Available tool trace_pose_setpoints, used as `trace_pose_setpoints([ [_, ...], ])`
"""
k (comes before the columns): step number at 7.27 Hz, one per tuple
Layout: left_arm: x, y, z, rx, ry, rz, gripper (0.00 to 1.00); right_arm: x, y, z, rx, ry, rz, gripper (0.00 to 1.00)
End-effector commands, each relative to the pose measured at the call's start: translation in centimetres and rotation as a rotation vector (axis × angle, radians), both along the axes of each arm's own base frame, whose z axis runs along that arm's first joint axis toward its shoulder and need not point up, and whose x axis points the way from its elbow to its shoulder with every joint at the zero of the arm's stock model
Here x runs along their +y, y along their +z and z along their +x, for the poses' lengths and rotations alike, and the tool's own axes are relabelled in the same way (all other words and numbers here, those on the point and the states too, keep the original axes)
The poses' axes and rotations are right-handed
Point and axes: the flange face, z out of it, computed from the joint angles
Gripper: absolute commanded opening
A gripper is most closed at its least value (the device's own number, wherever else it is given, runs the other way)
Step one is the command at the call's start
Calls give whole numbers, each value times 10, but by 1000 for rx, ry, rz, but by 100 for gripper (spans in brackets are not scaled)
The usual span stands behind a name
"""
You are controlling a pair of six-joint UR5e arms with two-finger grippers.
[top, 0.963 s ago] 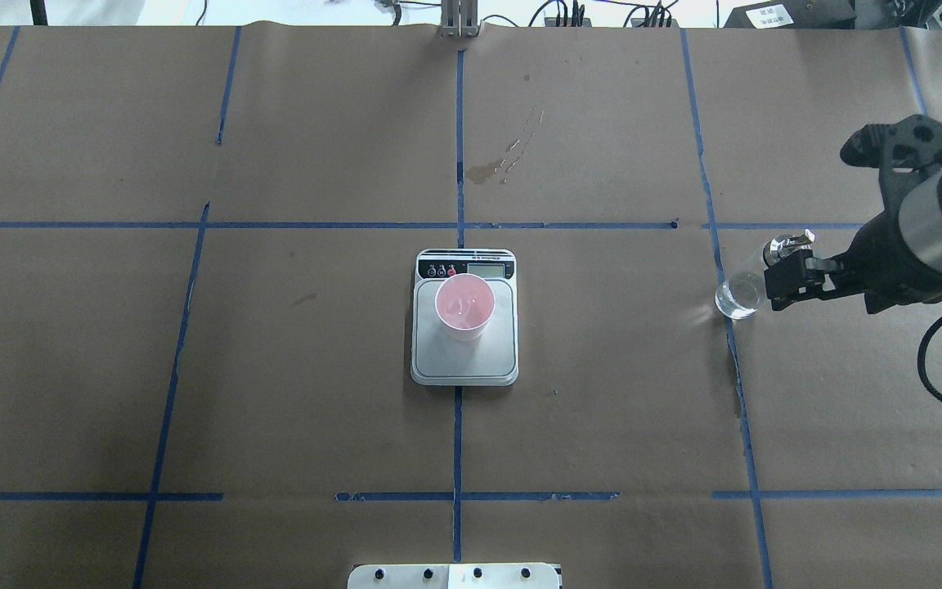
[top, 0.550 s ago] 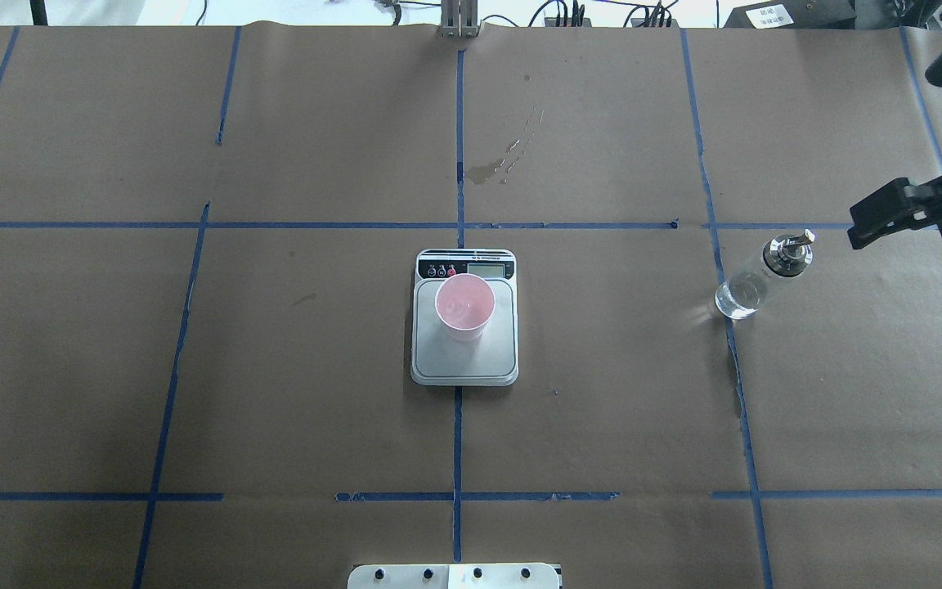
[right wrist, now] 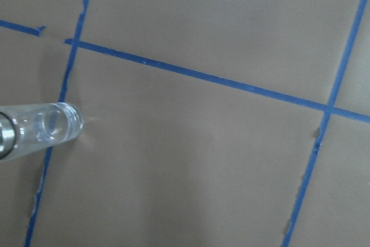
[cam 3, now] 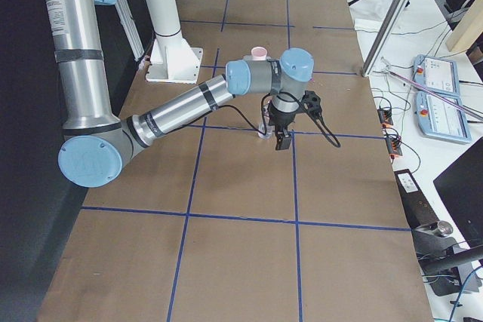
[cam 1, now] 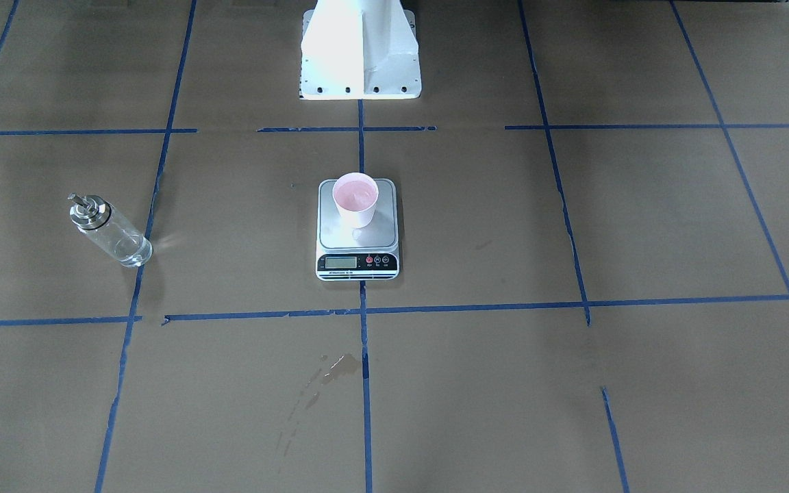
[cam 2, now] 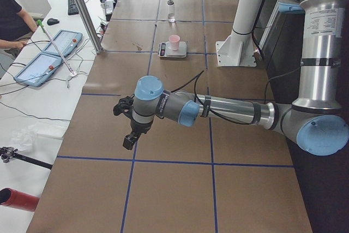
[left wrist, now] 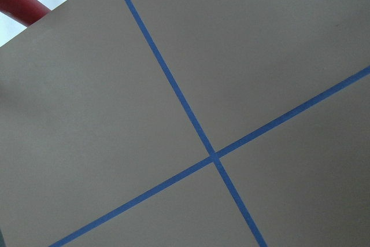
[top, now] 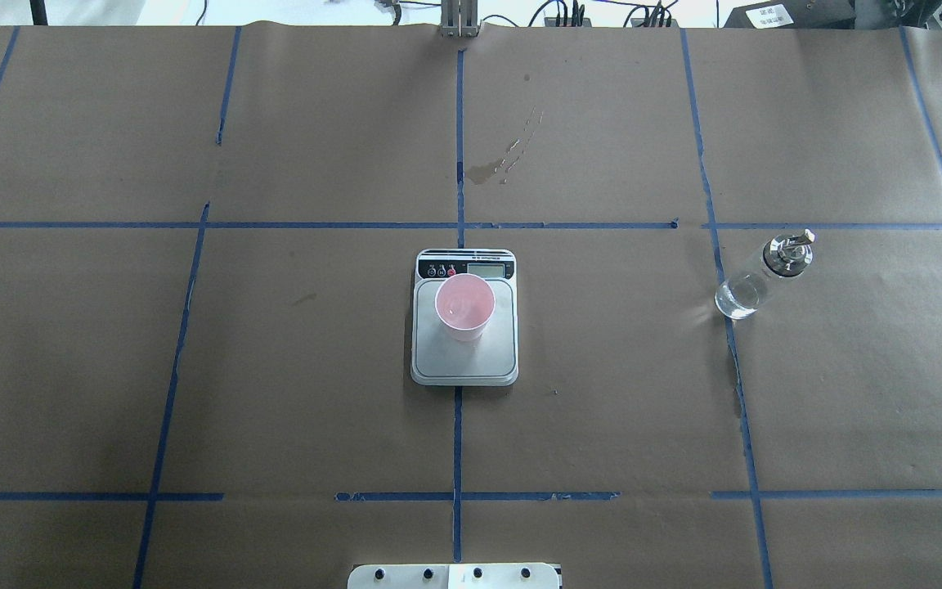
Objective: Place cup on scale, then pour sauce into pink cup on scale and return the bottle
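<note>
The pink cup [top: 464, 307] stands upright on the silver-grey scale [top: 464, 364] at the table's middle; both also show in the front view, cup [cam 1: 355, 198] and scale [cam 1: 358, 239]. The clear glass bottle [top: 753, 282] with its metal spout stands alone on the paper to the right, also in the front view [cam 1: 110, 229] and at the left edge of the right wrist view [right wrist: 40, 128]. My left gripper [cam 2: 128, 141] hangs over the table's left end. My right gripper [cam 3: 283, 141] hangs near the bottle. I cannot tell whether either is open or shut.
A dried spill stain [top: 508, 159] marks the paper beyond the scale. The white robot base [cam 1: 359, 55] stands at the table's near edge. Blue tape lines grid the brown paper. A desk with tablets [cam 2: 49, 53] and a slanted metal pole [cam 2: 82, 9] flank the table's far edge.
My right gripper, which was at the bottle's neck, has drawn back to the right and left the overhead view. The bottle stays standing where it was. Cup and scale are unmoved.
</note>
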Motion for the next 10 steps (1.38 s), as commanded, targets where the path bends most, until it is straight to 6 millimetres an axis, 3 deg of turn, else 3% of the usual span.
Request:
trace_pose_setpoints([
  [1, 7, 14, -1, -1, 0, -27, 100, 0, 45, 26, 68, 10, -38, 100],
  [2, 16, 23, -2, -3, -2, -46, 100, -7, 62, 28, 93, 15, 4, 100],
  [5, 26, 46, -2, -8, 2, -88, 100, 21, 170, 29, 85, 33, 16, 100],
  [6, 28, 53, -2, -7, 2, -105, 100, 20, 182, 32, 83, 75, 8, 100],
  [10, 29, 68, -8, -6, -8, -205, 100, 24, 175, 52, -8, 209, -80, 100],
])
